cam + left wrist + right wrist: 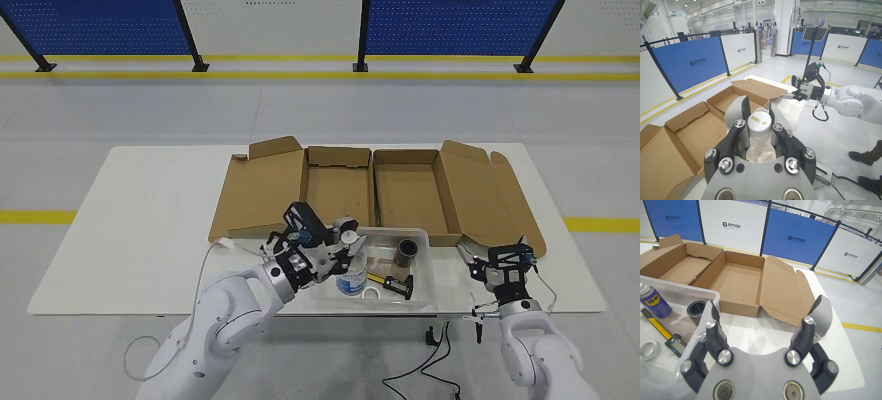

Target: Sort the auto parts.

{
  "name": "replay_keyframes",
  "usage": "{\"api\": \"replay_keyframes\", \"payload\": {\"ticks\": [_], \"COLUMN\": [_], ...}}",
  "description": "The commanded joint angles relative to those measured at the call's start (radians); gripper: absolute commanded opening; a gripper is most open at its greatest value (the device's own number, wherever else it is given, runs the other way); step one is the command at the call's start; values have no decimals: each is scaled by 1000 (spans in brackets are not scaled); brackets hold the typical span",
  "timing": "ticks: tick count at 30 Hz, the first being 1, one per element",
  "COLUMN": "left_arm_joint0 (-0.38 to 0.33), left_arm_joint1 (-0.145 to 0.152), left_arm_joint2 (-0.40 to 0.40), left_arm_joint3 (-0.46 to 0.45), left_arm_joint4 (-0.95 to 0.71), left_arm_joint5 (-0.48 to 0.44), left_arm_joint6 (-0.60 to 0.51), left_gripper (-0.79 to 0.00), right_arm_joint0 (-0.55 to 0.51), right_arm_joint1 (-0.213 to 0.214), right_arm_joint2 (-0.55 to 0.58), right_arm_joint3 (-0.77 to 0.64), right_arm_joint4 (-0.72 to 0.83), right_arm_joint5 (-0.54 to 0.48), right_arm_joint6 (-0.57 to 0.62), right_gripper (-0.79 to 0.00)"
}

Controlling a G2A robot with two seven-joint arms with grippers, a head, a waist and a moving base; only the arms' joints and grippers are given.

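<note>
Bottle (pixel 759 123): clear, white cap, at left part of clear bin (pixel 428 243). Left gripper (pixel 758 110) angled over bin, fingers pinching bottle neck. Right gripper (pixel 766 308) beside bin's right wall, near counter (pixel 140 230) front edge, fingers wide, holding nothing. Open cardboard boxes (pixel 338 195) behind bin.

Blue spray can (pixel 656 303), white cap, upright in left tool (pixel 758 103) (inside clear bin (pixel 696 289))
</note>
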Motion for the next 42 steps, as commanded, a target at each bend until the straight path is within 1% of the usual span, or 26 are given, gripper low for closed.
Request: {"api": "replay_keyframes", "payload": {"ticks": [1, 5, 11, 16, 19, 24, 28, 30, 37, 42], "left_arm_joint0": [-15, -72, -209, -332, -402, -483, -508, -521, -555, -568], "left_arm_joint1": [-4, -19, -55, -97, -124, -166, -195, -209, -246, -265], "left_arm_joint2": [12, 62, 157, 226, 263, 329, 357, 368, 390, 381], "left_arm_joint3": [18, 66, 188, 322, 419, 604, 747, 806, 974, 1058], "left_arm_joint4": [23, 85, 183, 189, 187, 225, 232, 238, 256, 234], "left_arm_joint5": [23, 82, 203, 313, 373, 451, 516, 550, 582, 564], "left_arm_joint6": [14, 72, 161, 213, 242, 318, 391, 405, 476, 511], "left_gripper": [-785, -785, -785, -785, -785, -785, -785, -785, -785, -785], "right_arm_joint0": [0, 0, 0, 0, 0, 0, 0, 0, 0, 0], "right_arm_joint1": [0, 0, 0, 0, 0, 0, 0, 0, 0, 0], "right_arm_joint2": [0, 0, 0, 0, 0, 0, 0, 0, 0, 0], "right_arm_joint3": [0, 0, 0, 0, 0, 0, 0, 0, 0, 0], "right_arm_joint4": [0, 0, 0, 0, 0, 0, 0, 0, 0, 0], "right_arm_joint5": [0, 0, 0, 0, 0, 0, 0, 0, 0, 0], "right_arm_joint6": [0, 0, 0, 0, 0, 0, 0, 0, 0, 0], "right_gripper": [0, 0, 0, 0, 0, 0, 0, 0, 0, 0]}}
